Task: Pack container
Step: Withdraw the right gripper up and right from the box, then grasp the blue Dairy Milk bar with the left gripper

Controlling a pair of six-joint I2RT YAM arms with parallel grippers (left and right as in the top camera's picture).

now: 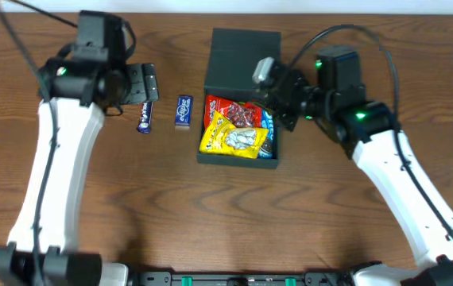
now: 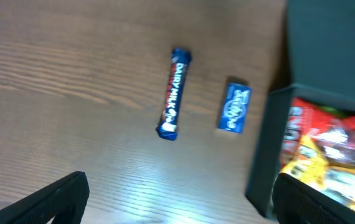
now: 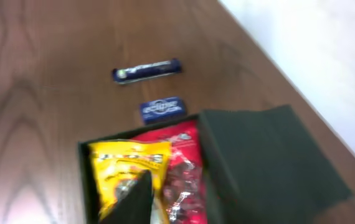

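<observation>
The container (image 1: 207, 156) is a dark box in the middle of the table, and its lid (image 1: 245, 54) is open toward the far side. It holds a yellow packet (image 1: 230, 137) and a red packet (image 1: 243, 112). It also shows in the left wrist view (image 2: 266, 158) and in the right wrist view (image 3: 85, 180), where the lid (image 3: 261, 162) stands tilted. A blue chocolate bar (image 1: 145, 117) (image 2: 172, 93) and a small blue packet (image 1: 183, 111) (image 2: 234, 107) lie on the table left of the box. My left gripper (image 1: 144, 84) (image 2: 184, 205) is open and empty above them. My right gripper (image 1: 280, 95) (image 3: 168, 199) hovers over the box's right side next to the lid, with both fingers visible.
The wooden table's far edge meets a white surface (image 3: 327, 56) behind the box. Both arms' cables run along the arms.
</observation>
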